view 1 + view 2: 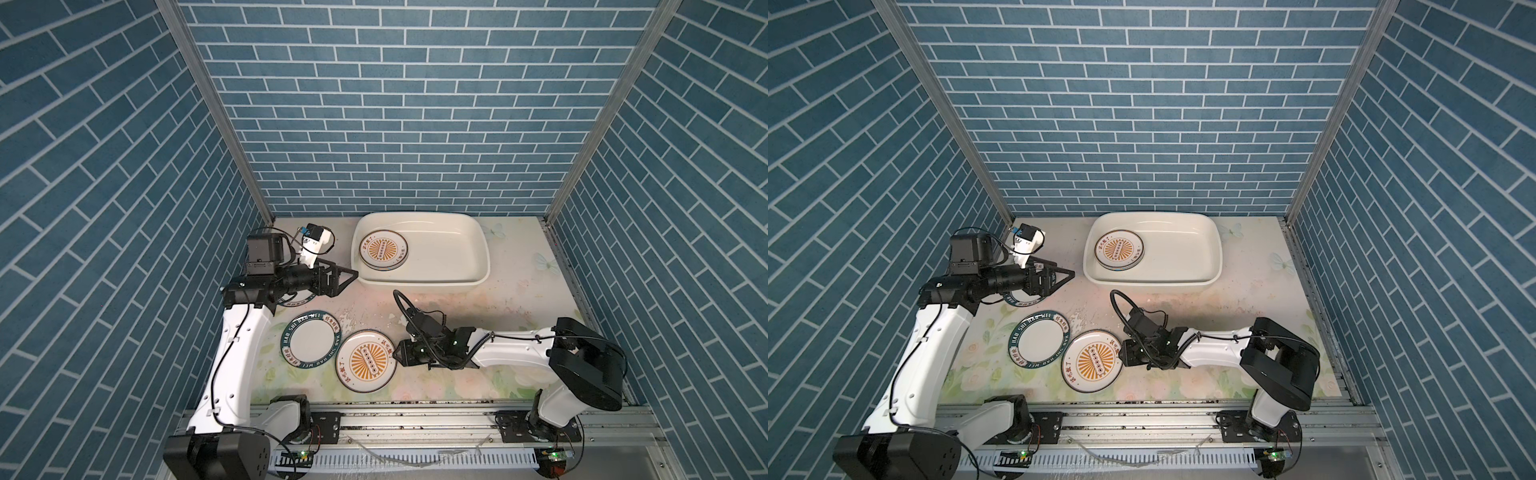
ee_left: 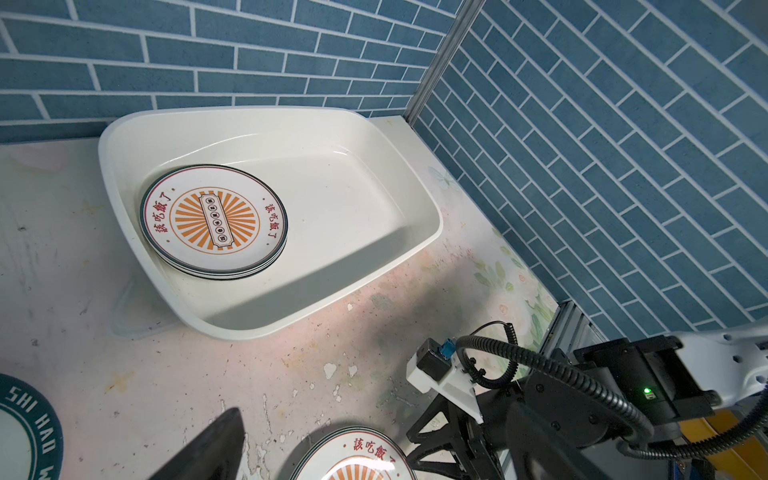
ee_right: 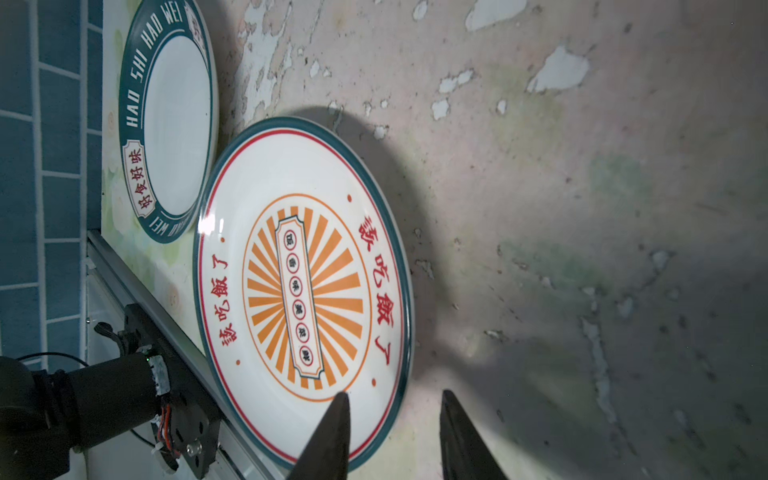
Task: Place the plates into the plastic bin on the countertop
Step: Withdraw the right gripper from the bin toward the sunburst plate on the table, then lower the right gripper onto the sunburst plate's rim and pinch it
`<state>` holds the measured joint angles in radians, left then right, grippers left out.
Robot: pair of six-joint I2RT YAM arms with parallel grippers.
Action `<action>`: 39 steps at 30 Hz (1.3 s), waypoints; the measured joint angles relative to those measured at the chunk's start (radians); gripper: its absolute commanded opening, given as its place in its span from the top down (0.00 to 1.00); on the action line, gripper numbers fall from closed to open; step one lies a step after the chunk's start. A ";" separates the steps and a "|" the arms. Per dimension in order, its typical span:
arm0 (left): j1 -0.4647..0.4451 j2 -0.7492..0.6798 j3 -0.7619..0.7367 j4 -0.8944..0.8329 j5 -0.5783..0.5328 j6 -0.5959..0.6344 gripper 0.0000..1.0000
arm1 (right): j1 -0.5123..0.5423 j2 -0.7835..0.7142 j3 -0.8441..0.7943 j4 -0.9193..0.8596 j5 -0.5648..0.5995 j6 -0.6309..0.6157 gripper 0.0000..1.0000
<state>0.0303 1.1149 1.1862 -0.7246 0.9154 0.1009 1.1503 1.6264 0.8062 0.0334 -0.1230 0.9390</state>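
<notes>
Orange-sunburst plate (image 3: 305,291) rim between part-spread jaws of right claw (image 3: 394,397); left claw (image 1: 348,283) spread wide.

Right gripper (image 3: 395,394): fingers (image 3: 332,436) apart, straddling the near rim of the sunburst plate (image 3: 303,291). One tip is over the plate face, the other off the rim over bare worktop (image 3: 582,208). Can't tell if either touches. The plate has a teal edge, red ring and orange rays. The teal-band plate (image 3: 174,124) lies just beside it, rims about meeting. Worktop print is worn and flaking. Blue brick wall (image 3: 25,166) and metal rail (image 3: 124,278) run along one side.
</notes>
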 measured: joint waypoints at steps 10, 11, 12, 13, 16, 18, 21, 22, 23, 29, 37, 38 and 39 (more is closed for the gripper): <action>-0.003 -0.006 -0.011 0.005 0.006 -0.019 0.00 | 0.001 0.056 0.011 -0.001 0.004 0.003 0.66; -0.003 -0.007 -0.013 0.006 0.006 -0.019 0.01 | 0.002 0.061 0.020 -0.003 0.004 0.004 0.67; -0.003 -0.008 -0.016 0.006 0.006 -0.019 0.00 | 0.002 0.065 0.029 -0.004 0.003 0.004 0.67; -0.003 -0.008 -0.018 0.008 0.006 -0.020 0.00 | 0.002 0.069 0.037 -0.005 0.003 0.004 0.68; -0.004 -0.008 -0.022 0.012 0.007 -0.023 0.00 | 0.002 0.082 0.063 -0.004 -0.001 0.004 0.68; -0.004 -0.008 -0.023 0.014 0.008 -0.024 0.00 | 0.002 0.089 0.073 -0.004 -0.004 0.004 0.69; -0.005 -0.008 -0.024 0.021 0.008 -0.026 0.00 | 0.002 0.097 0.077 -0.012 -0.004 0.004 0.70; -0.005 -0.008 -0.024 0.023 0.010 -0.026 0.00 | 0.002 0.100 0.079 -0.016 -0.004 0.004 0.70; -0.005 -0.008 -0.024 0.025 0.010 -0.027 0.01 | 0.002 0.102 0.080 -0.021 -0.003 0.004 0.71; -0.005 -0.010 -0.030 0.036 0.013 -0.031 0.00 | 0.002 0.115 0.086 -0.040 -0.004 0.004 0.72; -0.005 -0.010 -0.035 0.042 0.015 -0.037 0.01 | 0.002 0.135 0.108 -0.060 -0.004 0.004 0.74; -0.005 -0.010 -0.035 0.042 0.015 -0.038 0.00 | 0.002 0.138 0.113 -0.064 -0.004 0.003 0.75; -0.005 -0.010 -0.035 0.042 0.015 -0.038 0.00 | 0.002 0.140 0.117 -0.067 -0.004 0.003 0.75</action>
<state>0.0254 1.1049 1.1507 -0.6827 0.9306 0.0628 1.1519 1.7660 0.9234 -0.0338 -0.1268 0.9421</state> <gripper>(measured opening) 0.994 0.261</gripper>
